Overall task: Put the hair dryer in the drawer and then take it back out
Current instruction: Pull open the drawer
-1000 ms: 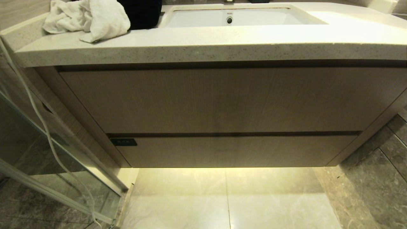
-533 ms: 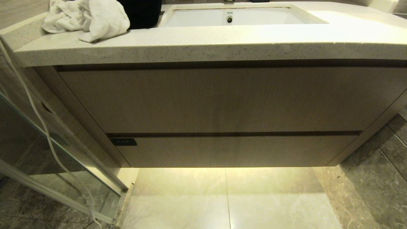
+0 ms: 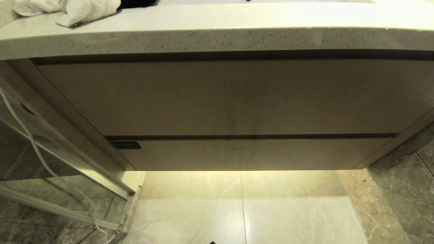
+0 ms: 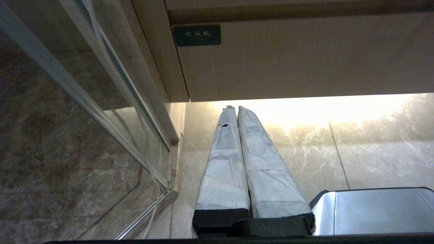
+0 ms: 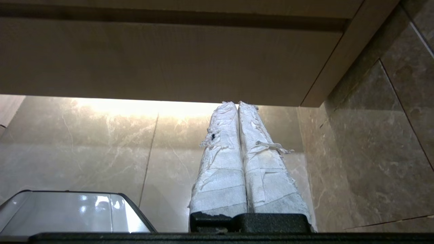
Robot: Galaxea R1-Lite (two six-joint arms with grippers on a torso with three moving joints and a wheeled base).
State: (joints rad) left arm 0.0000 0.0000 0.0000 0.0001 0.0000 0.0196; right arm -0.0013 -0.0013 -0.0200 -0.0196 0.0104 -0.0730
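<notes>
Left gripper (image 4: 235, 108): my fingers are pressed together and hold nothing; tips point mostly forward, just below the drawer (image 3: 251, 154), toward its end with the black label (image 4: 196, 35).
Right gripper (image 5: 237, 104): fingers likewise pressed together and empty; tips sit below the drawer's other end, near the wall tiles.
Drawer: fully pushed in, front flush under the taller wood panel (image 3: 220, 98); no handle that I can see, only a dark gap along its top edge.
Hair dryer: I cannot find it in any view. A white cord (image 3: 37, 152) hangs down beside the glass door, off the label end of the drawer; what it leads to is cut off.
Towel (image 3: 74, 8): on the counter (image 3: 217, 34) well above the drawer, partly cropped.
Metal housing (image 4: 373, 210): shiny surface below the drawer, beside each gripper; probably my own base.
Step in hand: opening stage, I judge; nothing gripped, drawer not yet opened.
Next move: one gripper must spread its fingers and catch the drawer's top edge to draw it out; by its label, the dryer is kept inside.
Hidden: drawer interior, most of the sink, both arms in the head view.
</notes>
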